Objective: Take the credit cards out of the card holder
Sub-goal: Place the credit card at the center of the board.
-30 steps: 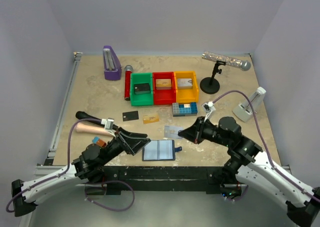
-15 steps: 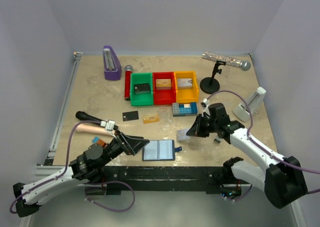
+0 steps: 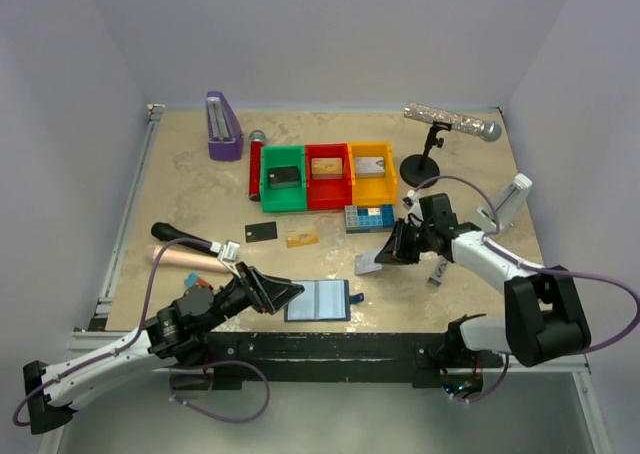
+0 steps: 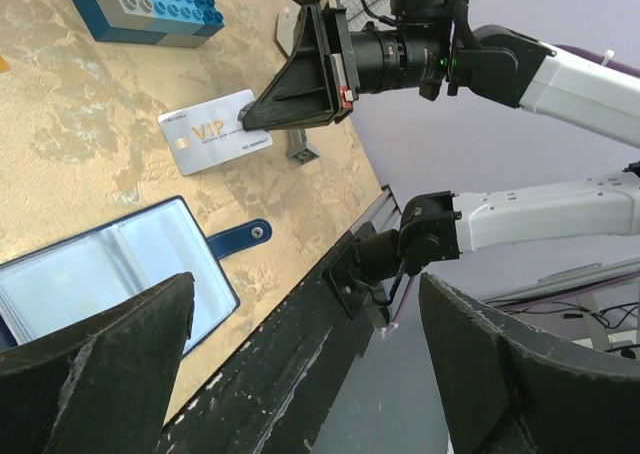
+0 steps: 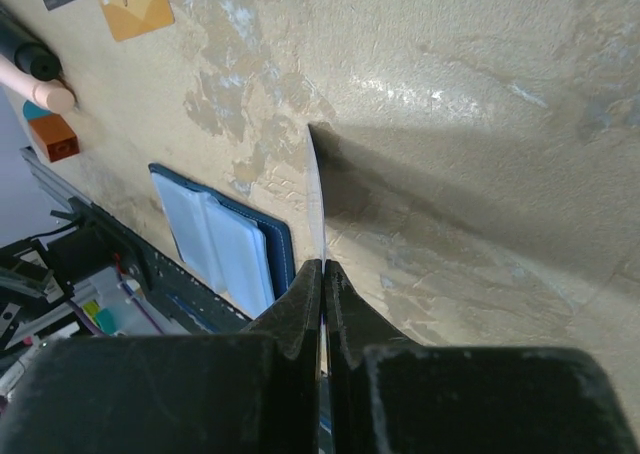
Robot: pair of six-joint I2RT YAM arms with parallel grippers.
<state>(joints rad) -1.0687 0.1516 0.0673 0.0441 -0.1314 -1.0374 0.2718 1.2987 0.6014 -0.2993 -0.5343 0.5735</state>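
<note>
The card holder lies open near the front edge, navy outside with pale inner pockets, its snap tab to the right. My right gripper is shut on a silvery grey credit card marked VIP. The card hangs tilted just above the table, to the right of the holder. The right wrist view shows it edge-on between the shut jaws of the gripper. A black card and a gold-tan card lie flat behind the holder. My left gripper stands open at the holder's left edge, holding nothing.
Green, red and yellow bins stand mid-table, with a blue studded brick plate in front of them. A microphone on a stand and a white dock are at the right. A purple object stands at the back left.
My right gripper has carried the silvery card a little to the right, away from the holder, as the arm swung out. The left gripper came down slightly, still open.
</note>
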